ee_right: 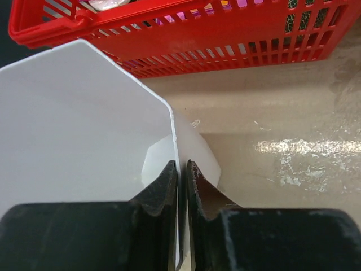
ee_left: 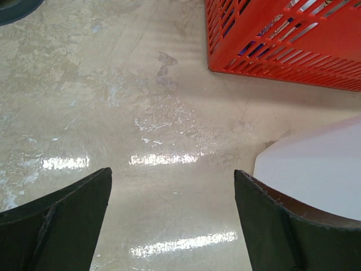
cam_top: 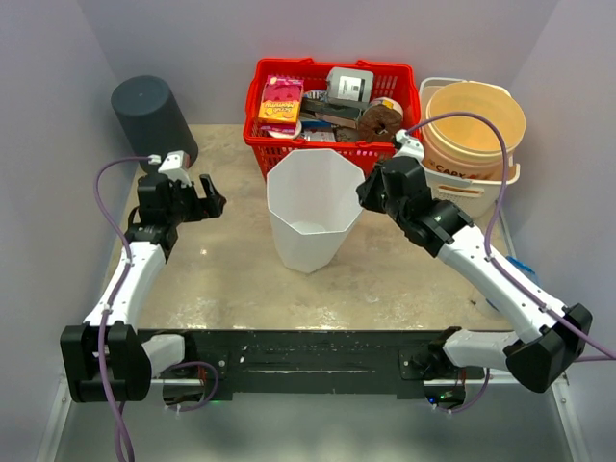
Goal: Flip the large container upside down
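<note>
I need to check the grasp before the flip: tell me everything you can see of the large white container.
The white container is a tall, thin-walled, plastic-looking bin with an octagonal rim, tapering to a narrower base. It stands upright, mouth up and empty, on the table just in front of the red basket. The right fingers pinch its rim wall, one inside and one outside.

- The white faceted plastic container (cam_top: 306, 217) stands upright at the middle of the table (cam_top: 221, 289), just before the red plastic slatted basket (cam_top: 327, 144).
- A dark grey cylinder (cam_top: 152, 114) sits far left; stacked beige plastic buckets (cam_top: 472, 144) stand right of the basket.
- Several packets (cam_top: 280, 101) lie in the basket.
</note>
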Motion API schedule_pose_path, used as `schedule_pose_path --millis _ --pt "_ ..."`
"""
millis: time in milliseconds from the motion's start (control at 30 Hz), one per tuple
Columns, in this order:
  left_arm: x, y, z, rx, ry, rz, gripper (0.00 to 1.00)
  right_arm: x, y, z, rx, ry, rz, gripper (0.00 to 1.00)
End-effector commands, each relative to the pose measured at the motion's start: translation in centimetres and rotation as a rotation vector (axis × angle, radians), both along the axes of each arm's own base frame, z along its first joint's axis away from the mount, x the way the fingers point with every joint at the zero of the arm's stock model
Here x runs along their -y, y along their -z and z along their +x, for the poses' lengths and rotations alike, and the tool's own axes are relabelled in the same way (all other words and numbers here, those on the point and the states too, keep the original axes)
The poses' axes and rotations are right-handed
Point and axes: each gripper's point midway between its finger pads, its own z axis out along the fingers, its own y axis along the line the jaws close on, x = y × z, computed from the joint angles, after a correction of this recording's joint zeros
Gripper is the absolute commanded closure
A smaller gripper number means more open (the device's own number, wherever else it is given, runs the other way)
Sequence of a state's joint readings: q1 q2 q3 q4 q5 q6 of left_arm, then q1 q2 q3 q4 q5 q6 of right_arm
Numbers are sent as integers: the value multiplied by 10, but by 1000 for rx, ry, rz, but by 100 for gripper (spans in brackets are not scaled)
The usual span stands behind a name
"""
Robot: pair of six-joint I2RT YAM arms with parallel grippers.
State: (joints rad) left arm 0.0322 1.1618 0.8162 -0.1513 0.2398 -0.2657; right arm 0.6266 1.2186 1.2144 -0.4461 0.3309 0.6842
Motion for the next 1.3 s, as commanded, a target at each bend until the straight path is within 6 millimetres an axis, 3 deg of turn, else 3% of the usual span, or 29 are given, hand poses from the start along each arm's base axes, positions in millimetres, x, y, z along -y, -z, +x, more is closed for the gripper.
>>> schedule_pose_path --millis 0,33,233,533,767,1000,1133,1267 --pt "4 -23 2 94 35 13 7 -5 -42 7 90 -33 7 95" --pt "5 -24 1 96 35 11 7 -6 -43 7 91 -43 -6 100" --pt "4 -23 -3 93 39 17 7 -4 -58 6 111 -71 -59 100" --pt "3 -31 -5 115 34 27 7 42 -92 -2 127 -5 -303 100" --pt "5 -32 -7 116 48 24 7 80 -98 -14 57 60 -531 100" --pt "11 -36 -9 123 76 9 7 115 -90 -26 -44 188 -799 100" --pt "14 -39 -10 132 90 -2 7 119 -87 -29 -63 229 -890 100" --pt "15 -39 -11 131 96 -7 7 105 -80 -33 -59 228 -984 100"
